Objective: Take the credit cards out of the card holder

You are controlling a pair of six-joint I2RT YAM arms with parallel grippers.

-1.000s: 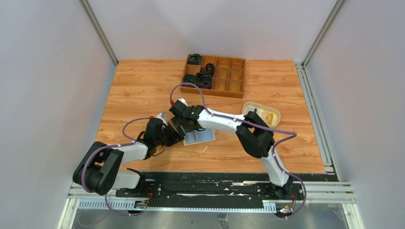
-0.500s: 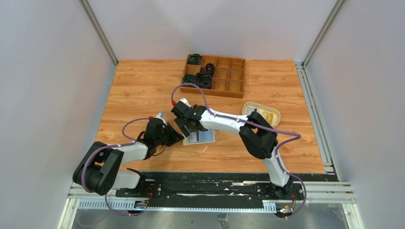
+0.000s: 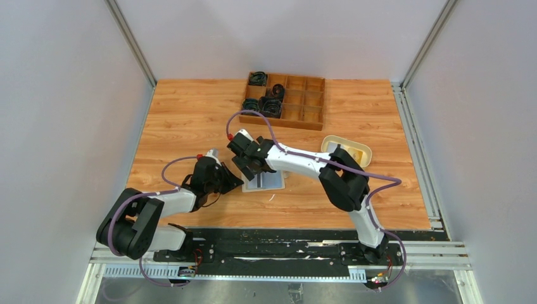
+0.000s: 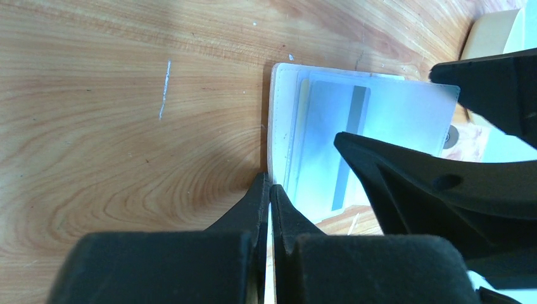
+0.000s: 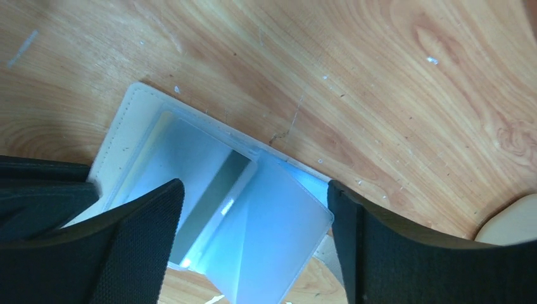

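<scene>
Beige card holder [image 5: 136, 117] is laid open on the wooden tabletop [image 5: 380, 76], its edge clenched in the left jaws. Between the spread, empty right jaws, a credit card is seen tucked inside; others already lie in the tray.

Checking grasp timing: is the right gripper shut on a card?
No, the right gripper stands wide open over the open holder, its fingers spread either side of the card.

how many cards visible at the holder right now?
1: a striped card in the card holder slot, an empty clear sleeve flap sticking up beside it. More may be hidden underneath.
</scene>
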